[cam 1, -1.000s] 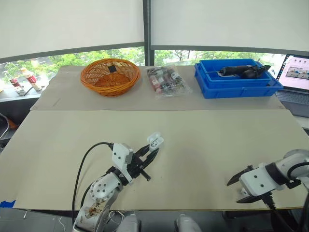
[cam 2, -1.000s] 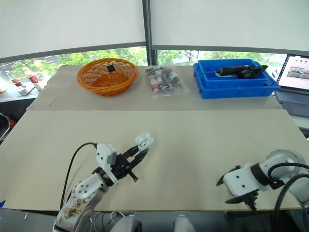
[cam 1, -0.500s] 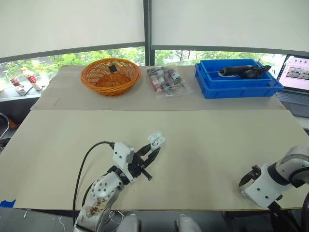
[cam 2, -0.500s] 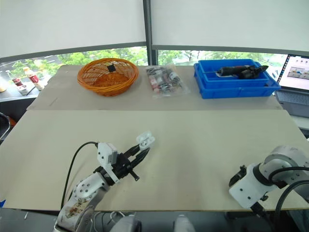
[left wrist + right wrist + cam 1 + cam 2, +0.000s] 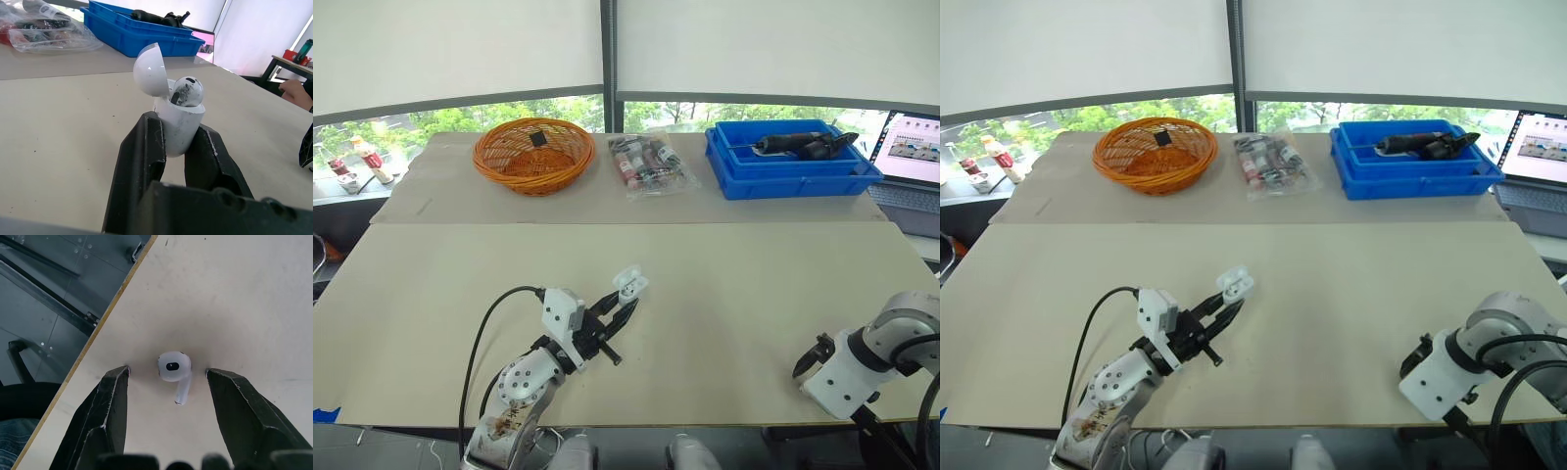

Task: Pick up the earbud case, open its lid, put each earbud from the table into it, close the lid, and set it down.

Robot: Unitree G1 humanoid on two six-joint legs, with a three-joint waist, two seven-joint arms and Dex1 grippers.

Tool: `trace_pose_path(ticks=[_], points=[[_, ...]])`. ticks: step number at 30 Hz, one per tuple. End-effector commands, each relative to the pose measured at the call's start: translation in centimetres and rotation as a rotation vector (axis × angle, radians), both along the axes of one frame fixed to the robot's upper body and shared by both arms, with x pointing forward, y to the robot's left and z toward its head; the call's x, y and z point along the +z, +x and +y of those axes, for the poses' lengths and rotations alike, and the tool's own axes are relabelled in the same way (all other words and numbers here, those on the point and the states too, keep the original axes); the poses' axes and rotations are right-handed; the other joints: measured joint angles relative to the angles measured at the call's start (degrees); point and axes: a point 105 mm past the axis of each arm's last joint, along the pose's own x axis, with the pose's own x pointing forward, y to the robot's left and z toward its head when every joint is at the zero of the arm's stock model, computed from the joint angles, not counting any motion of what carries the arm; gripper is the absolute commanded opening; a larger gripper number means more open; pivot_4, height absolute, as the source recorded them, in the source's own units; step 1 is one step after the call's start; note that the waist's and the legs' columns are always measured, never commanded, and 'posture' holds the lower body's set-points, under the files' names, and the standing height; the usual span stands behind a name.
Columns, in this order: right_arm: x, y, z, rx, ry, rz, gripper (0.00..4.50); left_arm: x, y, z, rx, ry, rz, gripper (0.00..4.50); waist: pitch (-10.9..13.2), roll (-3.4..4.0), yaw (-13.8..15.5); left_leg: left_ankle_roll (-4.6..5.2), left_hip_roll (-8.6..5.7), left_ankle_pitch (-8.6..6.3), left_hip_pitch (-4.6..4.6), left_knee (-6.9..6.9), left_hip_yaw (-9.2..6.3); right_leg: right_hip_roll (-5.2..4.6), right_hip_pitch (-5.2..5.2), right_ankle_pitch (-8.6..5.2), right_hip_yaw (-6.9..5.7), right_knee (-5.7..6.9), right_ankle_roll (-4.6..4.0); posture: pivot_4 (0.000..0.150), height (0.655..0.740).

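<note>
- Daylight is bright and even; it enters through the windows (image 5: 411, 122) behind the table (image 5: 744, 284), diffused by white blinds (image 5: 460, 49).
- Shadows are soft; a faint one rings the earbud (image 5: 173, 368) in the right wrist view, where the floor (image 5: 49, 293) reads dark.
- Head views are sharp; the window line bows towards the edges.
- Left wrist view: earbud case (image 5: 178, 125) in focus, blue tray (image 5: 142, 38) behind it softened.

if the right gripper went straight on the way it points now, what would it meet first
The earbud, lying on the table between the right gripper's open fingers; its fingertips would likely land on the table either side. Depth is hard to judge.
</note>
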Motion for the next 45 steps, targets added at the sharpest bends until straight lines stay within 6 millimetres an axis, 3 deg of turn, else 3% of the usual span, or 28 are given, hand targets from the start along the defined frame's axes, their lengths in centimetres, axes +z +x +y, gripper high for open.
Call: trace_pose_path(ticks=[1, 4, 5, 11, 18, 21, 25, 29, 33, 38, 40, 45], points=[[-0.7, -0.3, 1.3, 0.022, 0.051, 0.035, 2.78, 0.9, -0.2, -0.4, -0.018, -0.018, -0.031, 0.53, 0.0, -0.03, 0.0, 0.00, 0.00, 0.00, 0.00, 0.00, -0.01, 0.00, 0.00, 0.00, 0.00, 0.00, 0.00, 0.150, 0.7400], [-0.8, -0.2, 1.5, 0.016, 0.050, 0.039, 2.78, 0.9, -0.2, -0.5, -0.019, -0.018, -0.031, 0.53, 0.0, -0.04, -0.1, 0.00, 0.02, 0.00, 0.01, -0.01, -0.03, 0.02, 0.00, 0.00, 0.00, 0.00, 0.00, 0.150, 0.7400], [-0.8, -0.2, 1.5, 0.015, 0.051, 0.041, 2.25, 0.9, -0.2, -0.5, -0.019, -0.018, -0.031, 0.53, 0.0, -0.07, -0.1, 0.00, 0.02, 0.00, 0.01, -0.01, -0.03, 0.02, 0.00, 0.00, 0.00, 0.00, 0.00, 0.150, 0.7400], [-0.8, -0.1, 1.9, 0.009, 0.065, 0.039, 0.40, 0.8, -0.2, -0.5, -0.017, -0.017, -0.030, 0.53, 0.0, -0.16, -0.1, 0.00, 0.03, 0.00, 0.03, -0.01, -0.07, 0.02, 0.01, 0.00, 0.00, 0.00, 0.00, 0.150, 0.7400], [0.5, 0.2, 2.9, -0.016, 0.122, 0.016, 0.37, 0.8, -0.1, -0.5, -0.019, -0.017, -0.032, 0.53, 0.0, -0.15, -0.2, 0.00, 0.03, 0.00, 0.04, -0.03, -0.11, 0.03, 0.00, 0.00, 0.00, 0.01, 0.00, 0.150, 0.7400], [2.1, 0.9, 4.2, -0.090, 0.231, -0.008, 0.37, 0.9, 0.0, -0.5, -0.019, -0.018, -0.037, 0.53, 0.1, -0.06, 0.0, 0.00, 0.00, 0.00, 0.02, -0.02, -0.13, -0.01, 0.00, 0.00, 0.01, 0.01, 0.00, 0.150, 0.7400], [5.8, 2.4, 8.0, -0.267, 0.547, -0.030, 0.37, 1.3, 0.4, -0.6, -0.023, -0.029, -0.054, 0.53, 0.1, -0.06, 0.1, 0.00, -0.04, 0.00, -0.04, -0.01, -0.21, -0.04, -0.05, 0.00, 0.06, 0.02, 0.00, 0.150, 0.7400], [10.3, 3.2, 12.5, -0.431, 0.990, -0.003, 0.37, 2.0, 0.9, -1.0, -0.047, -0.062, -0.080, 0.53, 0.1, -0.06, 0.3, 0.00, -0.03, 0.00, -0.12, 0.00, -0.32, -0.02, -0.09, 0.00, 0.00, 0.02, 0.00, 0.150, 0.7400], [13.4, 3.8, 15.4, -0.528, 1.347, -0.004, 0.37, 2.9, 1.2, -1.6, -0.082, -0.090, -0.107, 0.53, 0.1, -0.06, 0.7, 0.00, -0.07, 0.00, -0.36, 0.09, -0.36, -0.05, -0.27, 0.01, -0.04, 0.06, 0.01, 0.150, 0.7400], [15.2, 4.9, 17.2, -0.626, 1.627, -0.033, 0.37, 4.0, 1.3, -2.3, -0.155, -0.125, -0.135, 0.53, 0.0, -0.07, 0.9, -0.01, -0.10, 0.01, -0.66, 0.18, -0.33, -0.06, -0.66, 0.01, -0.02, 0.30, 0.02, 0.150, 0.7400], [15.2, 5.4, 17.5, -0.660, 1.678, -0.034, 0.37, 4.1, 1.4, -2.4, -0.171, -0.123, -0.135, 0.53, 0.0, -0.07, 0.8, -0.09, -0.12, 0.06, -1.02, 0.20, -0.31, -0.06, -1.16, 0.02, 0.04, 0.52, 0.01, 0.150, 0.7400], [14.4, 6.3, 17.8, -0.711, 1.722, -0.041, 0.37, 4.4, 1.5, -2.4, -0.183, -0.122, -0.146, 0.53, 0.0, -0.06, 0.2, -0.14, -0.11, 0.09, -1.02, 0.18, -0.30, -0.02, -1.21, 0.02, 0.03, 0.58, 0.01, 0.150, 0.7400]])
